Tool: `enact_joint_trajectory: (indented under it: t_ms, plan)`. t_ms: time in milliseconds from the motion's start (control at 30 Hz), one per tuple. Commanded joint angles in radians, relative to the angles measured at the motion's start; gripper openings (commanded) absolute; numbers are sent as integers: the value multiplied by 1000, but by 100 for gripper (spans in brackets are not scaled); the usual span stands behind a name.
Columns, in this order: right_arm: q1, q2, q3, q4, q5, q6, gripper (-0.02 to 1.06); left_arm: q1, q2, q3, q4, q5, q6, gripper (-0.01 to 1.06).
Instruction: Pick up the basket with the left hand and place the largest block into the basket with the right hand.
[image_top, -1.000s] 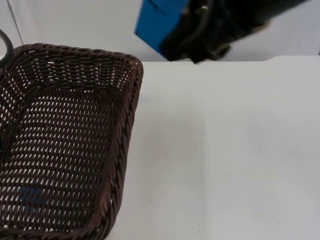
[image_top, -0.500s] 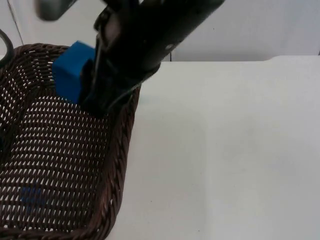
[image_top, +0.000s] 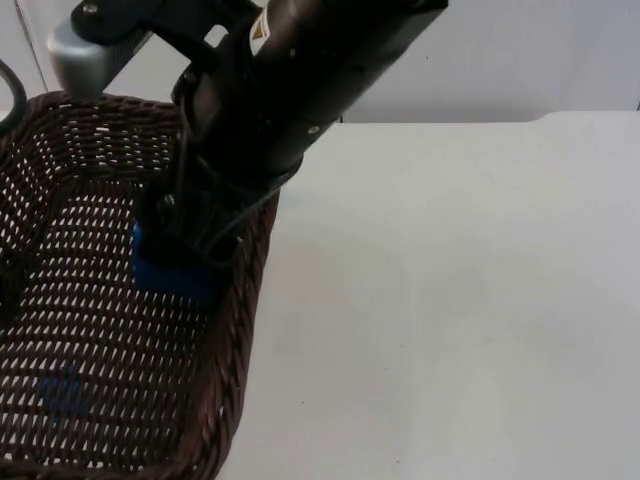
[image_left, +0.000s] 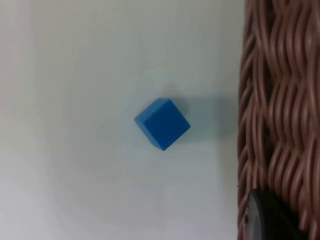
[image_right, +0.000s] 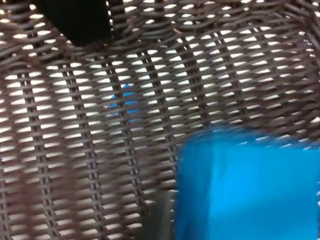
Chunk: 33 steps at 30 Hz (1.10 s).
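The dark brown wicker basket (image_top: 60, 170) hangs above the table at the left, its woven rim (image_left: 275, 100) beside my left gripper's black fingertip (image_left: 270, 222), which is shut on it. My right gripper (image_top: 185, 245) reaches down inside the basket near its right wall, shut on the large blue block (image_top: 170, 278). In the right wrist view that block (image_right: 245, 190) sits close over the basket's woven floor (image_right: 225, 75). A small blue cube (image_left: 162, 123) lies on the white table below the basket and shows through the weave (image_top: 60, 392).
The white table (image_top: 450, 300) stretches to the right of the basket as far as the grey partition wall (image_top: 500, 60). The right arm's thick black forearm (image_top: 300, 60) crosses over the basket's far right corner.
The right arm has swung left from above the table's back edge and lowered the blue block over the rim and down into the basket. The basket has stayed put.
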<state>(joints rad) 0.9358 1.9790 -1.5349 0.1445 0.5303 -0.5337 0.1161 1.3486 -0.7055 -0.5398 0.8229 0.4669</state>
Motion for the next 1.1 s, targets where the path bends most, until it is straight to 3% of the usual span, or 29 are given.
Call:
enact_joint_trajectory:
  t_ms: [0,133,333,433,633,1067]
  plan:
    - [5,-19,-9,-39,12,-2,89,2,0,2,-31,1,-4,0]
    - [-6,-62,-9,-96,55,52,90,2,0,2,-31,1,-4,0]
    - [-57,-129,-9,-91,99,160,90,2,0,2,-31,3,-4,0]
    - [-110,-195,9,-86,166,194,90,2,0,2,-31,5,-4,0]
    - [-164,-331,140,-57,136,194,90,2,0,2,-31,2,-4,0]
    - [-176,-614,415,-64,99,241,90,2,0,2,-36,-7,-4,0]
